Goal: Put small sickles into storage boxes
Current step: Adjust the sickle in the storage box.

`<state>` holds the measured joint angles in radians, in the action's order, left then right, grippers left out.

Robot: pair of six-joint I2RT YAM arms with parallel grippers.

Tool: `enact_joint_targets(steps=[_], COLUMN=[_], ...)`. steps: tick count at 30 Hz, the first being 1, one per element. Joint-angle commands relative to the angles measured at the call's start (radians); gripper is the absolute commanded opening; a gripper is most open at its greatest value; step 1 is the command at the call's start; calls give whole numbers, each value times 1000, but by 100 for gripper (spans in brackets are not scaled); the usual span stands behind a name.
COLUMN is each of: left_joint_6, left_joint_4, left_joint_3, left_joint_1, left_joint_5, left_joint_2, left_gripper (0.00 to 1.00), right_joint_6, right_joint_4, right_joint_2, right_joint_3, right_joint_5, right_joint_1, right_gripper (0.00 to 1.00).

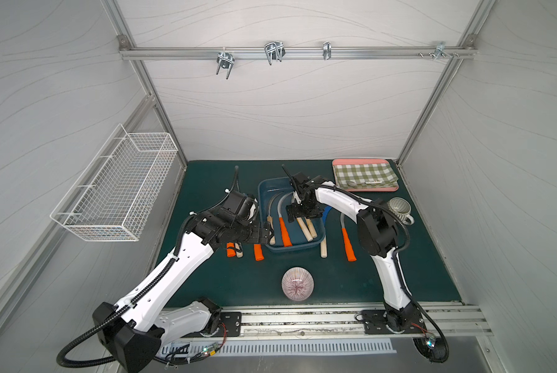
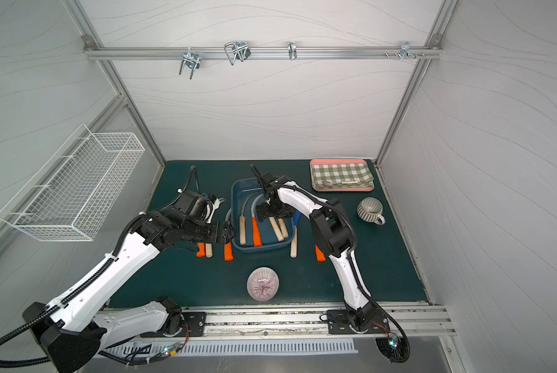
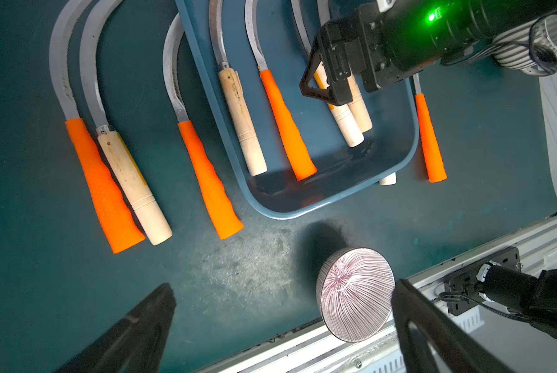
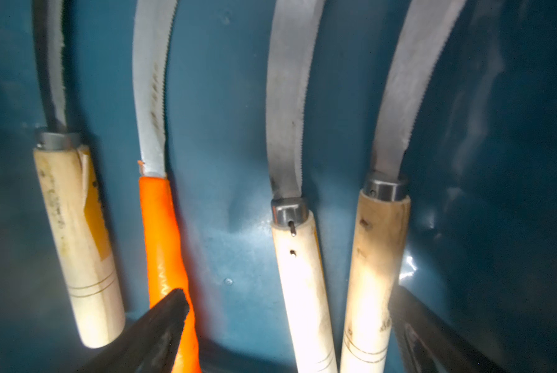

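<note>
A dark green mat [image 1: 206, 277] sits inside white walls. One white wire basket [image 1: 115, 190] hangs on the side wall. One pink tray [image 1: 361, 160] with a checked cloth, one stripy mug [image 1: 399, 208] and one upright stripy bowl [image 1: 298, 284] sit on the mat. The blue tub [image 1: 270, 187] is in the middle. I count nine sickles [image 3: 286, 129]: four in the tub, three on the mat to its left, two to its right. In both top views the arms hide some blades. The right gripper [image 4: 286, 306] hangs low over two wood handles in the tub, jaws spread wide, holding nothing. The left gripper [image 3: 283, 290] is by the tub's left edge, spread wide and empty
</note>
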<state>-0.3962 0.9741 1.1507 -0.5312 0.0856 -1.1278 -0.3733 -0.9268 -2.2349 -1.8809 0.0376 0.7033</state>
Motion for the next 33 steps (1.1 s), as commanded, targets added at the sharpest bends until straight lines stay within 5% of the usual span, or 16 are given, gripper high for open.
enact_joint_targets(steps=[1,12,22,33], left_joint_6=[1,-19,-43,-32], left_joint_4=[5,-3,-31,-1], left_joint_3=[51,69,58,84], left_joint_1=[2,3,3,2], left_joint_5=[3,25,48,-18], left_joint_2=[-13,-31,-41,-60], left_gripper=[99,99,99,99], right_joint_6=[7,18,39,69], right_joint_4=[12,26,-56,-83], right_joint_2=[-24,51,101,138], right_joint_3=[32,57,55,7], right_joint_5=[50,151,-40,-58], right_joint_1=[15,35,32,29], right_gripper=[99,99,99,99])
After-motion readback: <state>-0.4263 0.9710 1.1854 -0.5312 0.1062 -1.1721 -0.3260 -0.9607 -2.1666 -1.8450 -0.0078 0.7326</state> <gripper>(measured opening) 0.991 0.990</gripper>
